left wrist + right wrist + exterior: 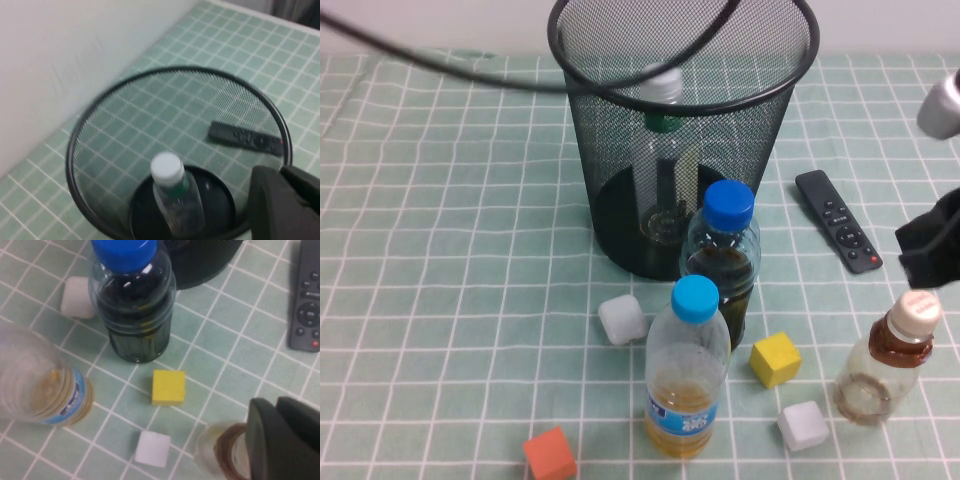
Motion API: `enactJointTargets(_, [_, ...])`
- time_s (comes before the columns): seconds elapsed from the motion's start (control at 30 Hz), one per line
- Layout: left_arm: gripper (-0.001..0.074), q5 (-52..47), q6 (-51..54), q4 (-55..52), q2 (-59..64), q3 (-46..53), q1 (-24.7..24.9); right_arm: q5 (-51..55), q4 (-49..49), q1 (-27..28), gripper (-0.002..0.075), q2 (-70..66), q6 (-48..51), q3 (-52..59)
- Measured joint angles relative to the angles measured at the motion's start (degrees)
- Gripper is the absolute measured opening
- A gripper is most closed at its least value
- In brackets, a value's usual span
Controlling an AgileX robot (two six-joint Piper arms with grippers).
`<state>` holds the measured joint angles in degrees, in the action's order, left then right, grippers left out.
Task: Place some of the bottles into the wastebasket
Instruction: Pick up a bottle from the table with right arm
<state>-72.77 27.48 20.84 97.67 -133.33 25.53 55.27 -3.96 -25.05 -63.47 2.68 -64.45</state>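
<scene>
While above wastebasket [75, 145], left pincer [280, 205] | right pincer [932, 250] over brown bottle [880, 365]

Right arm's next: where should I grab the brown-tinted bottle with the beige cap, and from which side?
Grip the brown-tinted bottle at its narrow neck just under the beige cap, coming down at a slant from the right. It stands upright, and the right gripper already hangs just above it. The white cube sits close beside its base. The left gripper is over the wastebasket.
</scene>
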Motion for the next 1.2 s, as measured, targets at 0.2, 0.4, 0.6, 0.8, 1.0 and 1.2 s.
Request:
enactJointTargets(0.2, [-0.0001, 1.28, 0.12, -0.52, -9.91, 22.11, 0.00, -8.11, 13.32, -8.01, -0.0001, 9.21, -13.46, 10.95])
enactJointTargets(0.4, [-0.0002, 14.10, 0.81, -0.77, -21.38, 44.54, 0.00, -18.57, 18.21, -8.27, 0.0021, 20.15, -21.68, 23.64])
enactJointTargets(0.6, [-0.0002, 22.70, 0.81, -0.66, -28.74, 53.92, 0.00, -25.71, 19.18, -8.27, 0.0311, 21.30, -27.73, 31.09])
enactJointTargets(0.8, [-0.0003, 24.38, 0.81, -0.17, -29.81, 54.46, 0.00, -33.34, 29.96, -8.27, 0.0558, 16.92, -40.80, 32.44])
enactJointTargets(1.0, [-0.0003, 24.24, 0.91, -0.17, -29.81, 54.49, 0.00, -36.48, 52.58, -8.27, 0.0582, 8.54, -64.54, 32.44])
enactJointTargets(1.2, [-0.0003, 23.77, 0.91, -0.17, -29.81, 54.59, 0.00, -40.75, 67.44, -8.27, 0.0578, 1.62, -80.90, 32.44])
